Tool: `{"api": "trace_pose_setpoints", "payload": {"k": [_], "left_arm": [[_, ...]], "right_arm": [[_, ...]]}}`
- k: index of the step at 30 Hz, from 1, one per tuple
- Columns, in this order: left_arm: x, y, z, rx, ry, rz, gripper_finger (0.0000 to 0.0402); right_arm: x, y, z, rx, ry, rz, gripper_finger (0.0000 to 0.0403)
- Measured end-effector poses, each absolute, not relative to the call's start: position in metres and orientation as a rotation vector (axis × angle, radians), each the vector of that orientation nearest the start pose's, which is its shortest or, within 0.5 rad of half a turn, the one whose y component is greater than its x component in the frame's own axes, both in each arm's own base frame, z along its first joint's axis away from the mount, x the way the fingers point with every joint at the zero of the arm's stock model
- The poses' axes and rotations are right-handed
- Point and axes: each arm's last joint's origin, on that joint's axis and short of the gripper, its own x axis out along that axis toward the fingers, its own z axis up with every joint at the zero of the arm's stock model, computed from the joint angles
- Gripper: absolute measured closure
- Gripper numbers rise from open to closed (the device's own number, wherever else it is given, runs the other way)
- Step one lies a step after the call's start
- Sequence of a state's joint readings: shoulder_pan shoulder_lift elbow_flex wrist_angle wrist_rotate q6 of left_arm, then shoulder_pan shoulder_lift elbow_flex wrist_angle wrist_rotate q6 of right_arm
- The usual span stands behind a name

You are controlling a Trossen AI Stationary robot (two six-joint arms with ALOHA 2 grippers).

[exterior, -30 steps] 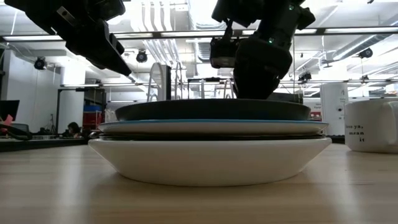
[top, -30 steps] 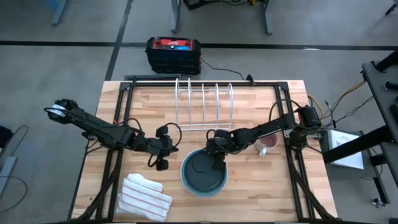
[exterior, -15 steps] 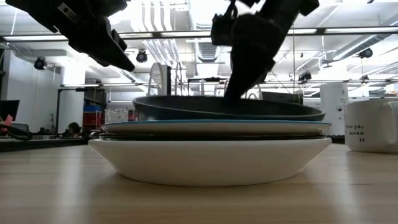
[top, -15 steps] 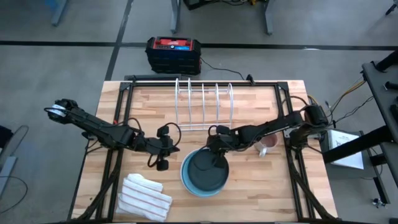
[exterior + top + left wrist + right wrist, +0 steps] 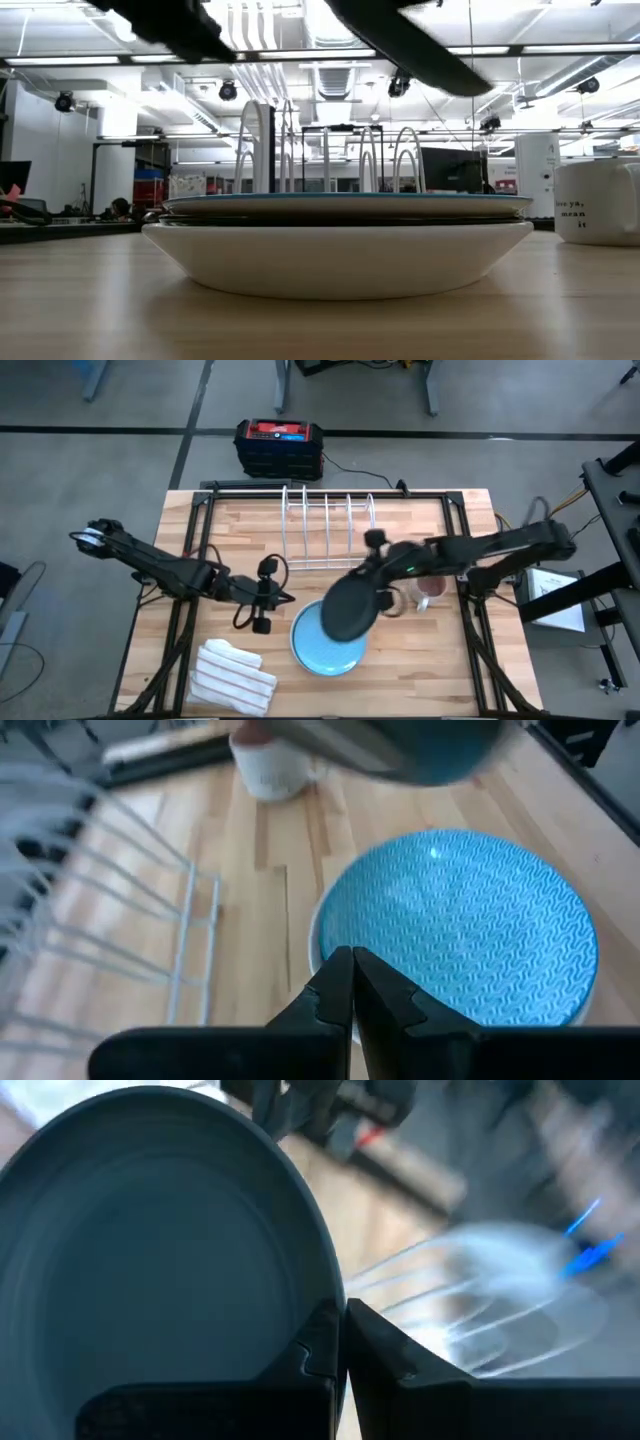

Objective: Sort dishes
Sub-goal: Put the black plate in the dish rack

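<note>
My right gripper (image 5: 378,578) is shut on the dark blue-grey dish (image 5: 349,605) and holds it above the stack; the dish also shows in the right wrist view (image 5: 150,1250) and as a dark slanted shape in the low view (image 5: 400,40). The light blue dish (image 5: 322,643) lies on top of the stack, which rests on the white dish (image 5: 340,255). The red dish is hidden inside the stack. My left gripper (image 5: 280,598) is shut and empty, hovering just left of the stack, its fingers (image 5: 352,975) well above and short of the light blue dish's (image 5: 460,930) rim. My right gripper pinches the dark dish's rim (image 5: 322,1295) between its two fingers, one on the inner face and one on the back. It has the rim on the dish's far right side (image 5: 374,584). The dish is lifted clear of the stack and tilted.
A wire dish rack (image 5: 328,525) stands at the table's far middle. A white mug (image 5: 428,592) stands right of the stack, also in the low view (image 5: 600,200). A folded white striped cloth (image 5: 235,675) lies near front left. A black and red box (image 5: 278,445) sits beyond the table.
My right gripper has taken the dark dish by its far rim and risen, moving toward the table's right and far side. The dish has lifted clear of the stack and tipped. The light blue dish now lies uncovered on top.
</note>
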State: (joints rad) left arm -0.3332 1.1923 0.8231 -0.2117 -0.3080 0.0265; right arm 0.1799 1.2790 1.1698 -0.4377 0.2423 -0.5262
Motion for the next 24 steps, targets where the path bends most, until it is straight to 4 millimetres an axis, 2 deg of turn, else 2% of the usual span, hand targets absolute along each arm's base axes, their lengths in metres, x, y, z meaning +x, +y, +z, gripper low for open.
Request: {"api": "trace_pose_setpoints", "payload": {"k": [6, 11, 15, 20, 24], "left_arm": [[0.245, -0.075, 0.286, 0.29, 0.517, -0.056, 0.0401], [0.245, -0.075, 0.289, 0.302, 0.512, -0.059, 0.0401], [0.244, -0.075, 0.286, 0.292, 0.523, -0.056, 0.0401], [0.244, -0.075, 0.286, 0.276, 0.524, -0.052, 0.0401], [0.244, -0.075, 0.286, 0.265, 0.525, -0.049, 0.0401]], "right_arm": [[0.234, 0.034, 0.382, -1.242, 0.348, 0.112, 0.04], [0.217, 0.027, 0.399, -1.578, 0.261, 0.092, 0.04], [0.218, 0.019, 0.402, -1.799, 0.289, 0.063, 0.04], [0.228, 0.008, 0.402, -1.955, 0.335, 0.006, 0.04], [0.238, -0.002, 0.394, -2.154, 0.539, -0.01, 0.04]]}}
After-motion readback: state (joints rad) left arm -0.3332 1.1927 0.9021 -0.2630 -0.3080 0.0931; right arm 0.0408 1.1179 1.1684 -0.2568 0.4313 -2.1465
